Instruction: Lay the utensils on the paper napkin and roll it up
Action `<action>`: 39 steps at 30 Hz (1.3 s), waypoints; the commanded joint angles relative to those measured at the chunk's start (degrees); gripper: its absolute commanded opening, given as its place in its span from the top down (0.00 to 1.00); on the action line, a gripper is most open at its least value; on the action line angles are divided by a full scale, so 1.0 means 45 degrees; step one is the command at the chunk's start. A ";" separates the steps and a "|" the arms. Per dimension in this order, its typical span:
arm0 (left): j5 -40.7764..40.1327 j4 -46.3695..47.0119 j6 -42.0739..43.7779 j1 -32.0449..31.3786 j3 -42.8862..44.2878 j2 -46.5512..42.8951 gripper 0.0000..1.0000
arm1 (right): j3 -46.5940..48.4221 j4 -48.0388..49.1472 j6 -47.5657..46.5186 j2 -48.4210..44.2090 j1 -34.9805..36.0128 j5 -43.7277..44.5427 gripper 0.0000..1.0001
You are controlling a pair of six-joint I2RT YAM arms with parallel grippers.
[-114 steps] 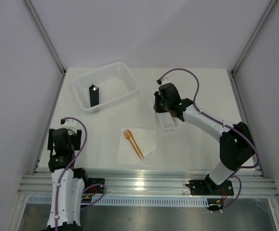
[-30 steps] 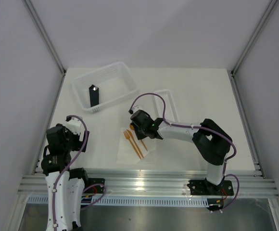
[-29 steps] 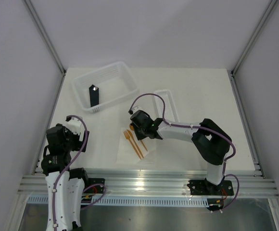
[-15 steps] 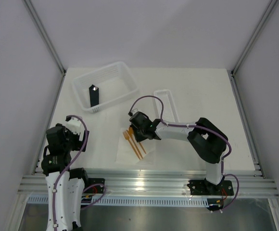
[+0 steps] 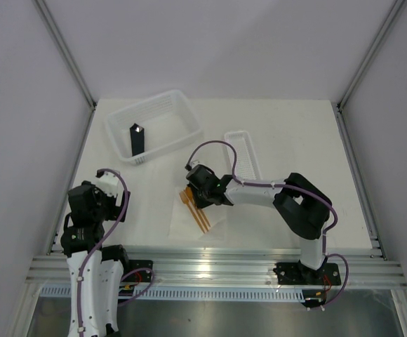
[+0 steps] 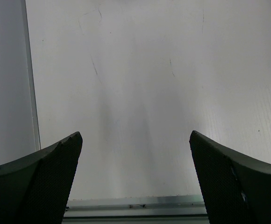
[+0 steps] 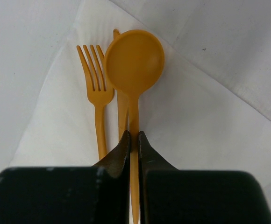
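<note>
Your right pincer (image 7: 133,137) gripped the spoon (image 7: 134,60) by its handle, bowl above the napkin (image 7: 182,121), beside the fork (image 7: 97,88) and overlapping the knife (image 7: 121,109). You needed to lower it flat and parallel before releasing. Only the right wrist view showed that overlap; only the overhead showed how far off your wide-open left pincer (image 6: 135,134) sat.
</note>
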 commanded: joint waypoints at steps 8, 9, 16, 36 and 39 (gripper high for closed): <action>0.0060 0.0218 -0.0101 0.0139 -0.0080 -0.0207 0.01 | 0.0465 0.0127 0.0212 0.0052 0.0064 -0.0161 1.00; 0.0041 0.0237 -0.0101 0.0139 -0.0099 -0.0207 0.00 | 0.0503 0.0166 0.0232 0.0053 0.0045 -0.0162 1.00; 0.0060 0.0237 -0.0101 0.0120 -0.0080 -0.0168 0.01 | 0.0835 0.0030 0.0154 0.0229 0.0045 -0.0376 0.86; 0.0041 0.0218 -0.0082 0.0139 -0.0119 -0.0266 0.01 | 0.0270 0.0069 0.0232 -0.0025 -0.0112 -0.0045 0.87; 0.0041 0.0237 -0.0082 0.0139 -0.0100 -0.0285 0.01 | 0.0289 0.0069 0.0213 0.0111 -0.0131 -0.0026 0.86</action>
